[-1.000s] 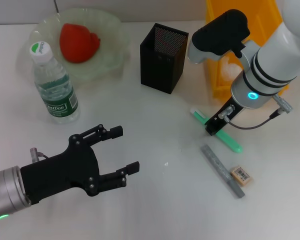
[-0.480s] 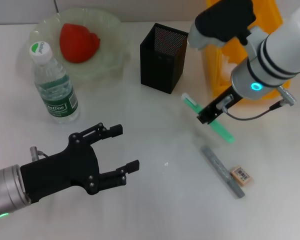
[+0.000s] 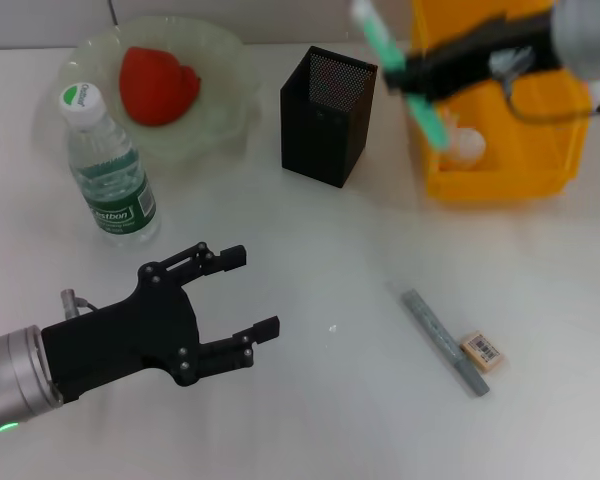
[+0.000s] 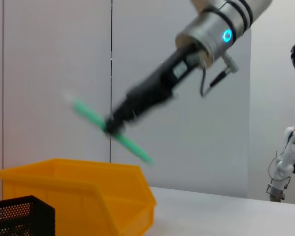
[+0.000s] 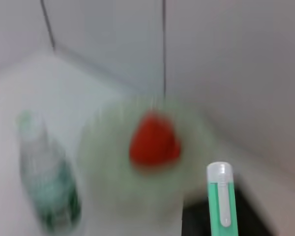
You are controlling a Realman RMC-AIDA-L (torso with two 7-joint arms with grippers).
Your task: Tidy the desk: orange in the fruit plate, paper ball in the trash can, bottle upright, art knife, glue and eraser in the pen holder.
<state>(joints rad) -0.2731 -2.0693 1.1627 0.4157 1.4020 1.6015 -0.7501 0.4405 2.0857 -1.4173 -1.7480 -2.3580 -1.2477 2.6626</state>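
We see the right gripper [image 3: 412, 72] pinching a green art knife [image 3: 400, 62] in the air, between the pen holder [image 3: 325, 115] and the trash can [image 3: 500, 150] near the worktop's far edge. The left gripper [image 3: 242, 295] hovers spread over the near left area. The orange [image 3: 158, 84] lies in the fruit plate [image 3: 220, 110], the bottle [image 3: 105, 170] stands upright beside it, and the eraser [image 3: 482, 352] lies beside a grey stick [image 3: 443, 340].

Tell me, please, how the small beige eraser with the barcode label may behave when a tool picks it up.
The small beige rectangular eraser probably weighs little and, being flat, should not roll. It touches the grey bar-shaped knife, so that may shift too.
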